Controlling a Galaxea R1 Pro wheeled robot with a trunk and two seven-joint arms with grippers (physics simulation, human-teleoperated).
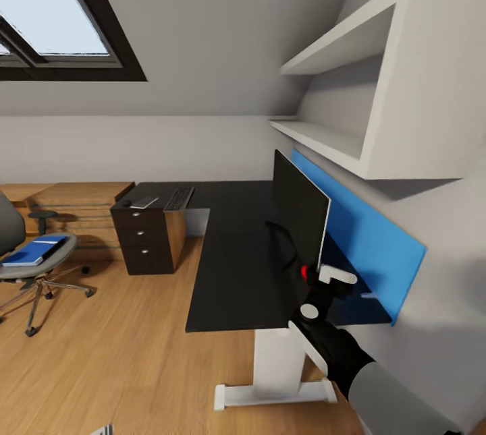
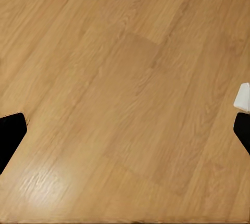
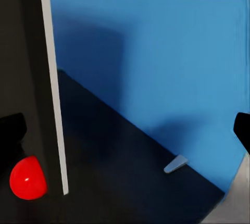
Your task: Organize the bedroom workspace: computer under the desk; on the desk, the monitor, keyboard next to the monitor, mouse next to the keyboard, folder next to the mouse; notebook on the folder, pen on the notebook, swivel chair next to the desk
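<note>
With the monitor (image 1: 300, 218) and keyboard (image 1: 179, 198) already on the surface (image 1: 229, 266), the right gripper (image 1: 329, 284), jaws apart, sits at the monitor's 5 o'clock corner, while the folder (image 1: 32, 251) at 9 o'clock waits on the swivel chair (image 1: 34, 266).

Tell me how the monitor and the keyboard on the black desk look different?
The monitor stands upright on its edge, while the keyboard lies flat. The monitor looks far bigger in the head view; the keyboard looks small and sits at the far end of the desk. The monitor's front is plain black; the keyboard has a silvery frame around dark keys. Both rest on the same desk top.
</note>
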